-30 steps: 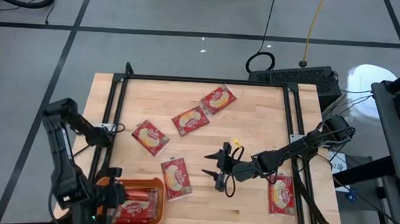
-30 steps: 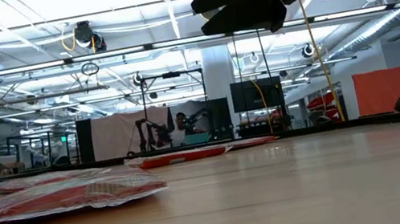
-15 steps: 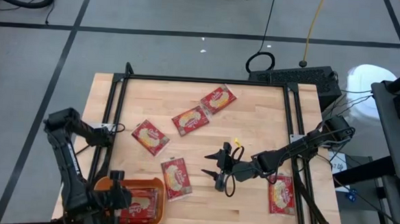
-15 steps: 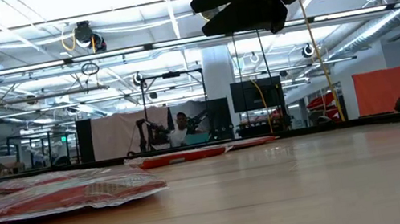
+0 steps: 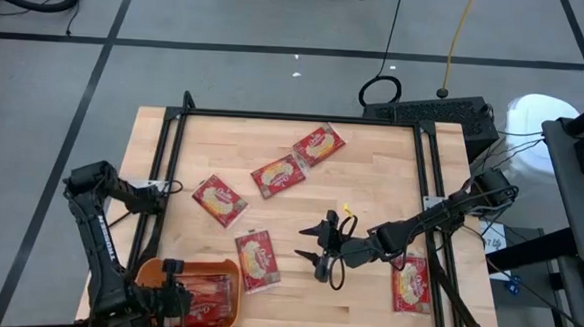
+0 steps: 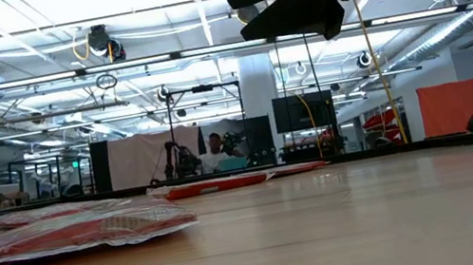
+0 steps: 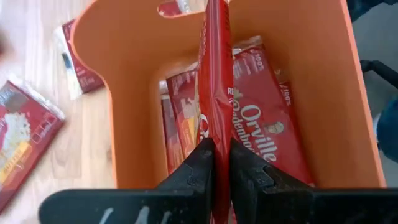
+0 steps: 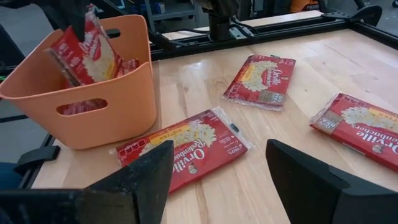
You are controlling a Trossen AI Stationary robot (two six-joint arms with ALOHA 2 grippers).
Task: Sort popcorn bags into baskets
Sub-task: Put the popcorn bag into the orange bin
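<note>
The left pincer [image 7: 216, 163], clamped on one edge of a popcorn bag [image 7: 216, 87], holds it hanging at a slant partly into the orange basket [image 7: 130, 81] directly below, seemingly just above the bags already inside.

- A robotics lab or industrial workshop hall.
- Grey floor [image 5: 226, 80] marked with dark tape lines, cables trailing at 12 o'clock.
- Ceiling strip lights [image 6: 196, 4], hanging cable reels, monitors and a seated person [image 6: 214, 151] beyond the wooden table [image 5: 371, 178].
</note>
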